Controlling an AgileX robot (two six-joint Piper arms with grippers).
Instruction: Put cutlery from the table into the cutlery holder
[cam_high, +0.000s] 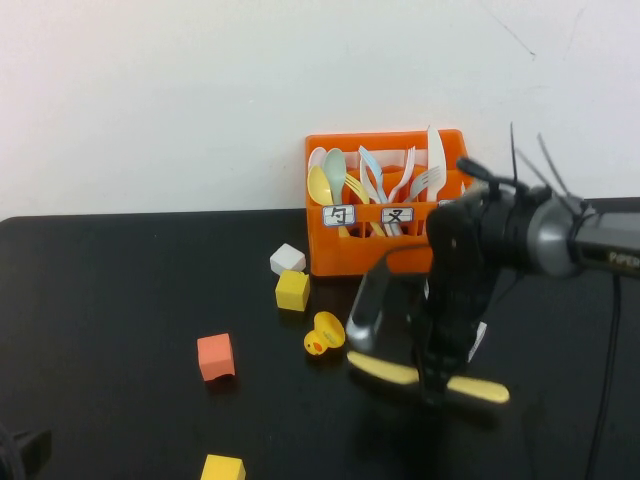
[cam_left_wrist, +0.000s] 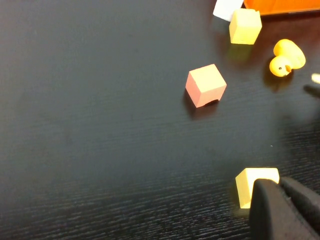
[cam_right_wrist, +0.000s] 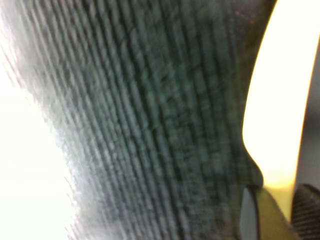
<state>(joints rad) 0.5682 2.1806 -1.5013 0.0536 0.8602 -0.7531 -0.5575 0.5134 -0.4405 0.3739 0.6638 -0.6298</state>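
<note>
The right gripper (cam_high: 432, 385) is low over the table (cam_high: 120, 290) in front of the crate (cam_high: 340, 255), its fingers pinched onto the yellow knife (cam_high: 478, 389) about mid-length; the knife is held just above the black top, both ends poking out either side of the gripper; close in, the right wrist view shows the pale yellow knife (cam_right_wrist: 282, 100) running between the dark fingertips (cam_right_wrist: 250, 215).

The crate stands at the back edge against the wall, upright, with pastel spoons and forks (cam_high: 370, 185) standing in its compartments; a white knife (cam_high: 436, 160) stands in its right-hand end.

Left of the crate's front sit a white block (cam_high: 287, 259) and a yellow cube (cam_high: 292, 290), touching or nearly so; the duck (cam_high: 322, 335) is nearer than those, just left of the knife's end; an orange cube (cam_high: 215, 357) lies further left of the duck; another yellow cube (cam_high: 222, 468) sits well out from the crate, near the table's front edge.

The left gripper (cam_left_wrist: 287, 210) is far from the crate at the front-left corner, pressed together, holding nothing, well left of that front yellow cube (cam_left_wrist: 255, 185).
</note>
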